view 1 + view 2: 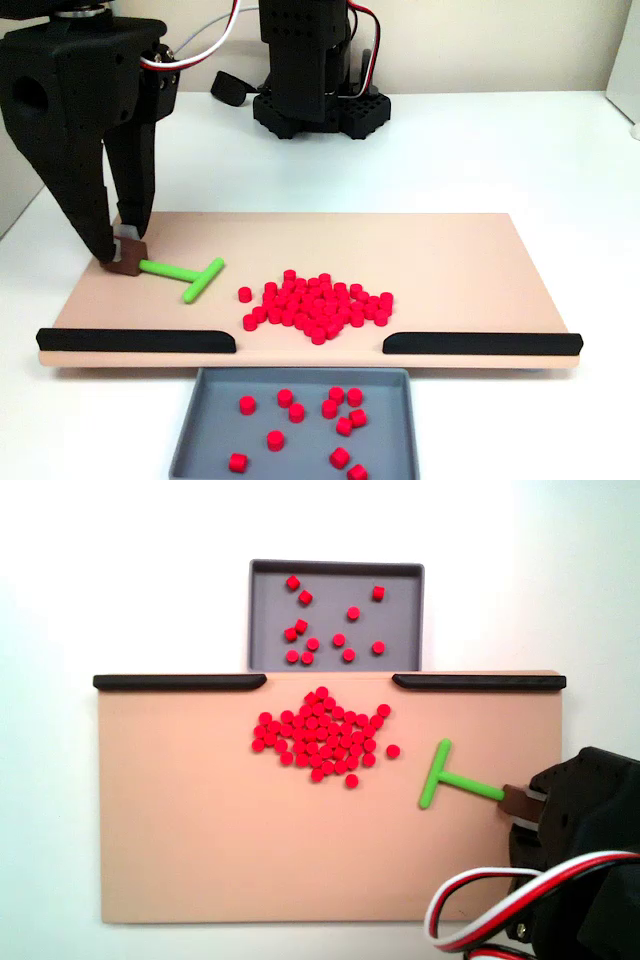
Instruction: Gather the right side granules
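The granules (315,305) (320,735) are small red pellets lying in a loose pile on the tan board (450,260) (200,830), just behind the gap between two black rails. A single pellet (393,750) sits slightly apart from the pile. A green T-shaped tool (185,272) (445,775) lies on the board beside the pile, its crossbar facing the pellets without touching them. My gripper (122,248) (522,805) is shut on the brown block at the tool's handle end, low over the board's edge.
A grey tray (190,420) (335,568) holding several red pellets stands below the gap. Black rails (135,340) (480,343) line the board's front edge. The arm's base (315,100) stands behind the board on the white table. Cables (480,910) trail near the gripper.
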Robot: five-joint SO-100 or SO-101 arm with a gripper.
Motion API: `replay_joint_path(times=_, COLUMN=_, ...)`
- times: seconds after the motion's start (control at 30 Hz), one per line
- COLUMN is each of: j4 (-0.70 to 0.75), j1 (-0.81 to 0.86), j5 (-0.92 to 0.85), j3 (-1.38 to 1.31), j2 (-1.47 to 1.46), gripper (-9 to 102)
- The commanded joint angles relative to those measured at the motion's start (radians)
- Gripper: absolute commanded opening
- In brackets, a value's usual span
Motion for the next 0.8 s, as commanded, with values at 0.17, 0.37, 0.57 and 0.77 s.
replay_joint_path(times=0.17, j4=-0.014, j1=-0.023, j5=-0.156, j3=-0.031, j2=-0.008, gripper=0)
replay_joint_path(times=0.37, j4=-0.018, j1=-0.023, j5=-0.155, j3=-0.044, j2=-0.020, gripper=0)
replay_joint_path(times=0.57, j4=-0.018, j1=-0.031, j5=-0.132, j3=-0.058, j2=-0.034, gripper=0)
replay_joint_path(times=0.77, j4=-0.018, j1=-0.040, j5=-0.106, j3=-0.064, j2=-0.040, gripper=0)
